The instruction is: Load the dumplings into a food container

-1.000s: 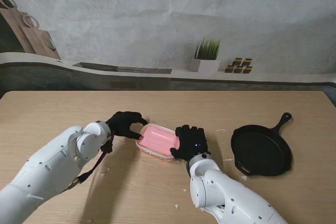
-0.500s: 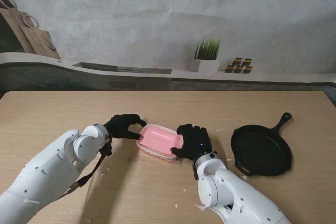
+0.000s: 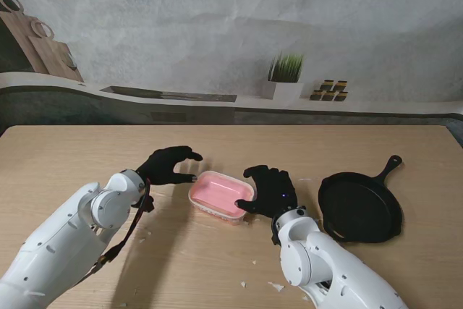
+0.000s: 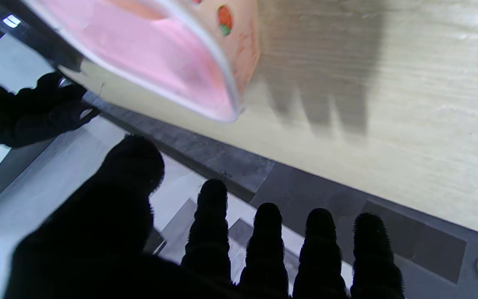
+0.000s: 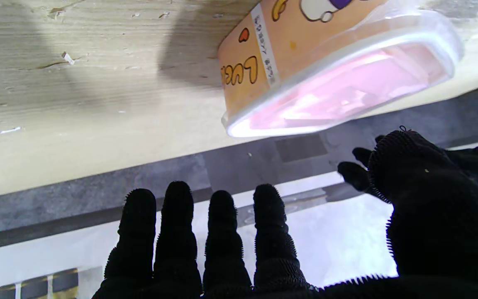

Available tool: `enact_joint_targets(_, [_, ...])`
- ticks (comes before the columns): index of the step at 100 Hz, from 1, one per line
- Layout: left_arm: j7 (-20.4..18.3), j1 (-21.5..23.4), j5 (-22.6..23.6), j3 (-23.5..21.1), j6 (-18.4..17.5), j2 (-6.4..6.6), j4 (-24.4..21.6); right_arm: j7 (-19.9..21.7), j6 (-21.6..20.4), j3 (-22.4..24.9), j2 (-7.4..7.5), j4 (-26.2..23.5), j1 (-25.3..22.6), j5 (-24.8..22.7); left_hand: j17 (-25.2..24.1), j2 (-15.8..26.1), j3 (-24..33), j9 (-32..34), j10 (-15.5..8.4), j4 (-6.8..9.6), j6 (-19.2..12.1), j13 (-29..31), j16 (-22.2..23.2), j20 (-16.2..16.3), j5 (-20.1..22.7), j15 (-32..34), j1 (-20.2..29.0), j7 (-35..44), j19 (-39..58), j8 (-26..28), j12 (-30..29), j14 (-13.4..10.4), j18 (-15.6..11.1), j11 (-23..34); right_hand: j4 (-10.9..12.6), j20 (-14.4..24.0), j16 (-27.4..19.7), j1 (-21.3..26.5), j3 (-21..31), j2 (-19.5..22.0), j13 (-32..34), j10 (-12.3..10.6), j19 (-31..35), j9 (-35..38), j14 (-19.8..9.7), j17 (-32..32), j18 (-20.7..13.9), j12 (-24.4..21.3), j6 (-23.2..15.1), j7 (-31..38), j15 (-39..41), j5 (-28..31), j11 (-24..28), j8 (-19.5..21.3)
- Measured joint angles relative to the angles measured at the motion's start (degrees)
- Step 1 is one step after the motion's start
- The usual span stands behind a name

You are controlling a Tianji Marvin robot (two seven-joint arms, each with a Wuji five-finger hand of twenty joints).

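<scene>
- Resting on the desk (image 3: 87, 150) between both hands, the pink container (image 3: 221, 196) sat open, near the middle.
- The left hand (image 3: 168, 165) hovered just beside its left end, fingers spread, holding nothing.
- The right hand (image 3: 269, 190) was likewise spread and empty at the right end, likely placed to steady it.
- A black pan (image 3: 360, 206) lay well to the right; no dumplings could be made out.
</scene>
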Motion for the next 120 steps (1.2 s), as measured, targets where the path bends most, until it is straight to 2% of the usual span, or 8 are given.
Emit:
enact_joint_targets(8, [-0.13,3.53,-1.82,-3.68,-0.83,0.0,-4.07,1.19,-2.4,3.19,-0.02,-2.82,-2.71,1.21,0.0,1.96,-5.52,-0.33,-0.01,0.03,1.37,-0.63,-2.92,-4.45,-3.09,-3.77,0.06,-2.84,-3.34,-1.54,-2.26,-1.04,0.0,-2.71,0.0,-0.55,-2.29,0.0,0.0,0.72,0.0,-0.04,-4.7,0.0,-0.15,-0.56,0.0,-0.64,-1.07,-0.83,-5.07,0.0,-1.48,-0.01])
enact_joint_targets(15, [0.34,7.46,-4.76,-6.63,-1.28,-0.01,-8.29,2.12,-7.73,7.02,-0.05,-5.53,-5.68,4.0,0.0,2.56,-8.67,-0.85,-0.01,0.04,2.51,-1.29,-3.88,-7.58,-4.34,-5.66,0.08,-4.0,-6.9,-2.24,-2.97,-1.38,0.01,-4.06,0.0,-1.34,-3.33,0.0,0.87,1.3,0.0,-0.13,-7.55,0.0,-0.26,-0.58,0.04,-0.66,-1.74,-1.13,-7.43,0.0,-2.0,-0.01])
enact_joint_targets(27, [2.13,13.6,-4.95,-10.22,-2.6,-0.12,-13.97,3.37,-17.45,12.55,0.03,-8.81,-10.14,8.43,0.0,3.62,-11.62,-0.86,-0.01,0.74,4.04,-1.33,-3.89,-7.81,-4.34,-5.86,0.72,-4.11,-8.73,-2.75,-3.43,-1.38,0.72,-4.35,0.0,-1.36,-3.41,-0.65,4.31,1.3,0.0,-0.32,-10.58,0.0,-1.05,0.56,0.15,-0.66,-3.06,-1.89,-8.94,0.0,-2.0,-2.76])
enact_joint_targets(36, [1.98,18.24,-6.8,-12.9,-2.91,-0.18,-18.2,6.57,-19.63,15.94,0.36,-11.87,-13.46,12.88,0.55,4.53,-15.1,-0.86,-0.01,1.58,5.19,-1.33,-3.89,-7.82,-4.34,-5.87,2.78,-4.12,-9.85,-2.8,-3.44,-1.28,1.2,-4.36,0.0,-2.61,-5.35,-1.56,5.72,2.04,0.0,-0.33,-14.43,0.0,-1.55,1.19,0.72,-0.66,-3.07,-3.89,-12.39,0.0,-2.02,-5.64])
enact_joint_targets(52, [5.27,24.8,-8.01,-14.66,-3.22,-0.33,-22.79,7.05,-24.49,19.46,0.82,-13.38,-17.6,14.11,1.71,4.69,-17.5,-0.86,-0.01,1.65,7.91,-1.33,-2.0,-5.53,-4.34,-4.2,3.48,-4.12,-10.23,-2.81,-0.86,-0.58,2.08,-1.43,0.0,-3.85,-7.25,-1.59,6.96,2.03,0.0,-0.84,-20.41,0.0,-2.31,2.35,0.74,-1.1,-3.07,-4.58,-16.15,0.0,-2.9,-6.95])
enact_joint_targets(77, [9.42,30.97,-7.84,-15.09,-2.84,-0.92,-24.39,7.88,-27.58,22.12,1.12,-13.38,-21.61,18.26,1.77,4.69,-17.98,-0.86,0.19,1.81,9.14,-1.33,-1.95,-4.76,-4.34,-3.44,4.16,-4.08,-11.22,-2.82,-0.3,-0.53,2.13,-0.83,0.0,-3.87,-7.51,-2.15,8.23,2.03,0.0,-4.26,-26.38,0.02,-3.8,3.66,0.79,-1.14,-8.8,-3.08,-16.58,0.0,-2.93,-6.96])
enact_joint_targets(90, [11.38,32.17,-5.58,-14.65,-2.82,-1.26,-23.93,4.65,-29.99,21.53,1.11,-11.13,-21.73,16.75,1.5,4.52,-17.98,-0.86,1.64,2.29,9.13,-1.33,-3.2,-5.43,-4.34,-5.58,4.16,-4.08,-13.2,-2.82,-2.57,-0.53,2.15,-2.74,0.0,-3.87,-7.51,-2.15,8.16,2.02,0.01,-4.34,-28.91,0.03,-4.32,3.68,0.79,-0.96,-9.53,-3.06,-17.15,0.0,-2.93,-6.96])
enact_joint_targets(120, [13.58,33.7,-4.21,-14.14,-3.76,-1.59,-22.86,5.09,-29.85,20.13,1.05,-9.05,-20.73,17.76,1.49,3.14,-17.8,-0.86,1.66,2.3,9.14,-1.34,-3.28,-5.56,-4.27,-5.78,4.16,-4.08,-13.32,-2.82,-3.57,-0.53,2.16,-3.04,0.0,-3.17,-7.52,-2.16,8.13,2.01,0.01,-4.34,-30.42,0.03,-4.33,3.67,0.79,-0.96,-9.56,-3.06,-17.18,0.0,-2.94,-6.96])
